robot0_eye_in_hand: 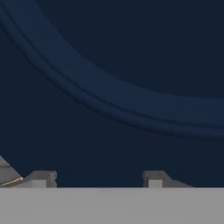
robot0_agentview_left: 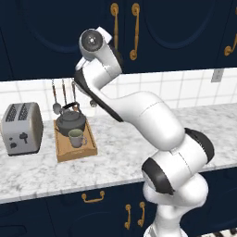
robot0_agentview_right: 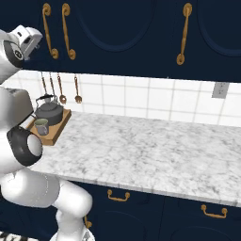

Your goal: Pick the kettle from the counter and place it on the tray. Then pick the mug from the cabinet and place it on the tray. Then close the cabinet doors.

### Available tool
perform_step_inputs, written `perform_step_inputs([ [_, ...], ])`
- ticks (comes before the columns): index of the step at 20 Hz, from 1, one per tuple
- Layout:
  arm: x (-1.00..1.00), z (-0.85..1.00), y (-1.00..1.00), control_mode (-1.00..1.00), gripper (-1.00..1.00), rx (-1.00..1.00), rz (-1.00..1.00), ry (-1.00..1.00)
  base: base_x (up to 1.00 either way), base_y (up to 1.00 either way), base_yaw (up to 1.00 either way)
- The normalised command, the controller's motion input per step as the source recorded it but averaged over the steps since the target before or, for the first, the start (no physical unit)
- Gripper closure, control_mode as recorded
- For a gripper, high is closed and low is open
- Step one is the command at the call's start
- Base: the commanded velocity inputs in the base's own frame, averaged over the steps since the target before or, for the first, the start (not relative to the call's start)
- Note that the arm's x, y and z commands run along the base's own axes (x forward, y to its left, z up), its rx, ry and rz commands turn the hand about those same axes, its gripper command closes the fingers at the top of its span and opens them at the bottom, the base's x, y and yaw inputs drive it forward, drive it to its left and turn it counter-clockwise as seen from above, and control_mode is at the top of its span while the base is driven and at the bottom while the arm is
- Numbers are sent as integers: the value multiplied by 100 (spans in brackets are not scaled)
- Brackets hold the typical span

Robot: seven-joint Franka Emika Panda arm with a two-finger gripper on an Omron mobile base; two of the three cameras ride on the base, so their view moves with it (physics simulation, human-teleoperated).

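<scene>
One toaster [robot0_agentview_left: 21,128] stands just beside the tray [robot0_agentview_left: 62,150].

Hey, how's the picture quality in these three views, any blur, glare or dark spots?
Left base view: evenly lit, slightly soft, kettle and mug on the tray readable. Right base view: counter bright, cabinet doors very dark, no glare. Hand view: close, dim navy panel, soft edges.
</scene>
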Motion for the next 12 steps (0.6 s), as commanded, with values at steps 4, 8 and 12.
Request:
perform_step_inputs([
  [4,58,-4,-9,-100,-100,2,10,-3,0,0,0],
  [8,47,-20,-1,-100,-100,0,9,-2,0,0,0],
  [12,34,-15,0,-100,-100,0,6,0,0,0,0],
])
